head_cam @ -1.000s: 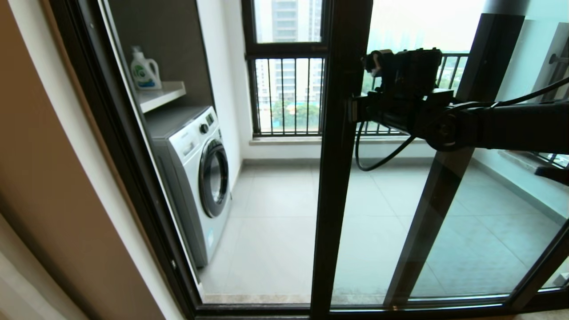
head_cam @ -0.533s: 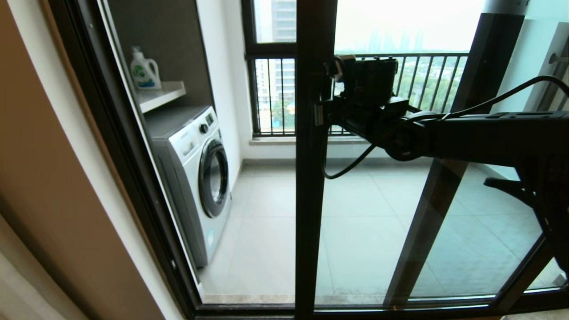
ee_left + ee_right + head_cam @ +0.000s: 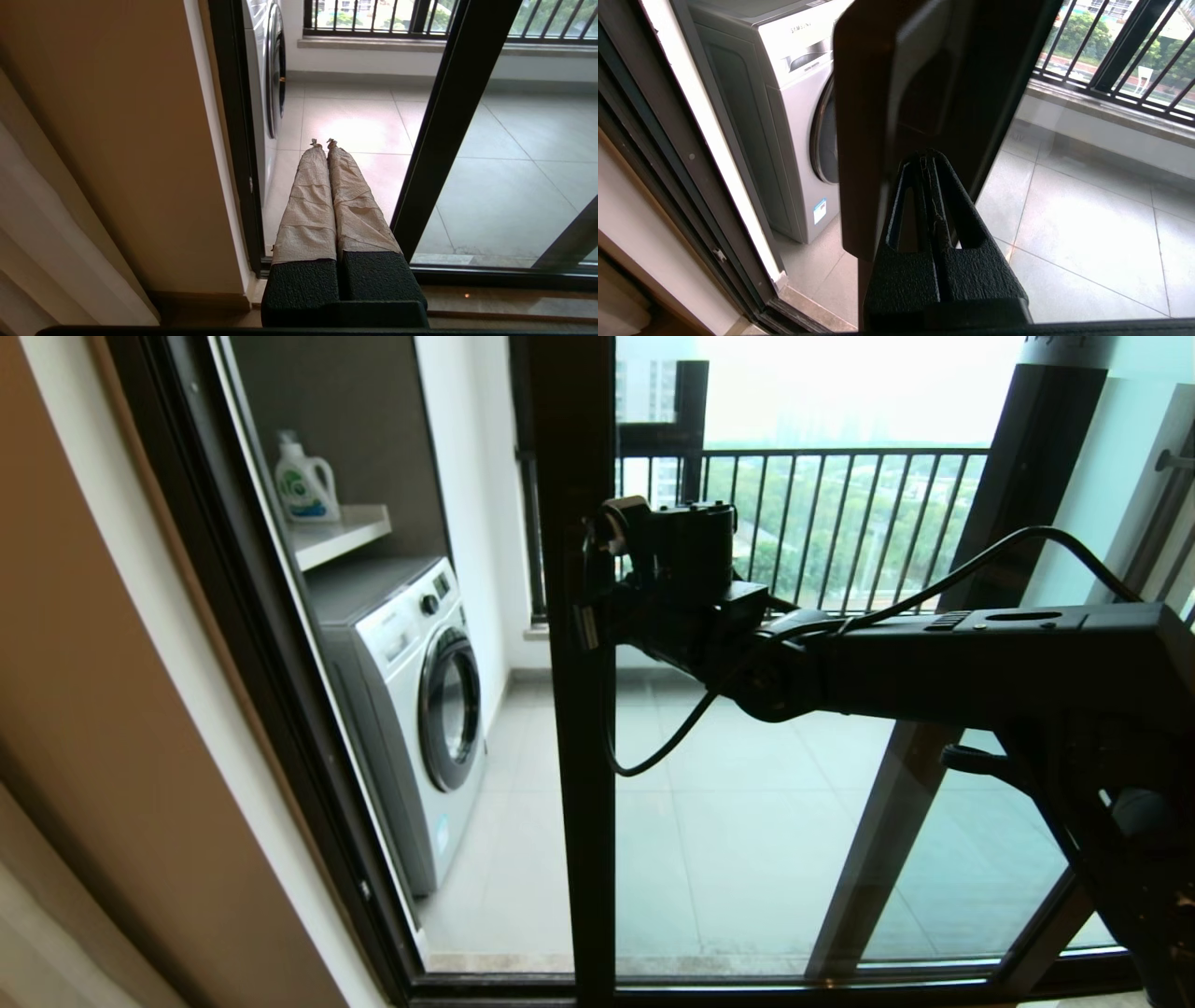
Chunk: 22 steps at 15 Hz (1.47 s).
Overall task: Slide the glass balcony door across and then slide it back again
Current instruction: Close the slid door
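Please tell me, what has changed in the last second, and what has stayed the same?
The glass balcony door has slid toward the robot's left, narrowing the opening beside the washing machine. The right gripper, shut and with its tips against the door's stile, travelled left with it. The washing machine and the detergent bottle did not move.

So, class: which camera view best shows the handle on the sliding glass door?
The right wrist view: the handle fills the dark door frame just ahead of the shut right tool. The head view hides the handle behind that tool. The left wrist view shows only the frame's lower part, no handle.
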Motion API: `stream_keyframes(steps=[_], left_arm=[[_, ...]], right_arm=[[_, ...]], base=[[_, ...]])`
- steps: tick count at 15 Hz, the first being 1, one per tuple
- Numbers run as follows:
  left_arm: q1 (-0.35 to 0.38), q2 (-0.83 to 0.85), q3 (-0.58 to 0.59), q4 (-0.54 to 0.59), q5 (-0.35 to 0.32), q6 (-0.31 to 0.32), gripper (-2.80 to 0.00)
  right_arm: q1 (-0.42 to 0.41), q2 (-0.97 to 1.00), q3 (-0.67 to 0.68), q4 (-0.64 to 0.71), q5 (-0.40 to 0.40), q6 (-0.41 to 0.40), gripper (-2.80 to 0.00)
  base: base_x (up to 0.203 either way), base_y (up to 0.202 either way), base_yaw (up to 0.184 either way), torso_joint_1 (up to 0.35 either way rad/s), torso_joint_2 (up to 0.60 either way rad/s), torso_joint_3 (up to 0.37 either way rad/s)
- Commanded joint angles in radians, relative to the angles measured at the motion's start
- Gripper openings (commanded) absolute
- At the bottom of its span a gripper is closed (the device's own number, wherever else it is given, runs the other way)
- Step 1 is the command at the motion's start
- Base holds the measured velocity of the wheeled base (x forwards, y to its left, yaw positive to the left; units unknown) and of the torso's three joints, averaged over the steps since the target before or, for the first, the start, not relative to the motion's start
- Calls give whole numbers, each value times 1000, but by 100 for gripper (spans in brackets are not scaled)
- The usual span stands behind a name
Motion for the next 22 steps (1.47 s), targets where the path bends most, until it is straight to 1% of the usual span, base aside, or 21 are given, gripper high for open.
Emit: stream_keyframes(steps=[1,4,6,9,12,16,18,19,22], left_arm=[[2,2,0,0,0,0,-280],[0,2,0,0,0,0,-280],[0,2,0,0,0,0,-280],[0,2,0,0,0,0,-280],[0,2,0,0,0,0,-280],[0,2,0,0,0,0,-280],[1,2,0,0,0,0,-280],[0,2,0,0,0,0,-280],[0,2,0,0,0,0,-280]], right_arm=[[6,6,0,-3,-10,2,-280],[-1,-6,2,-5,-36,5,-280],[-10,-46,34,-16,-55,4,-280],[-33,-199,182,-17,-57,3,-280],[-66,-435,394,-17,-59,10,-280],[-120,-852,708,-15,-70,15,-280],[-152,-1068,837,0,-90,13,-280],[-182,-1175,886,22,-98,12,-280],[-300,-1424,963,133,-113,12,-280]], base=[[0,0,0,0,0,0],[0,0,0,0,0,0],[0,0,0,0,0,0],[0,0,0,0,0,0],[0,0,0,0,0,0],[0,0,0,0,0,0],[0,0,0,0,0,0],[0,0,0,0,0,0],[0,0,0,0,0,0]])
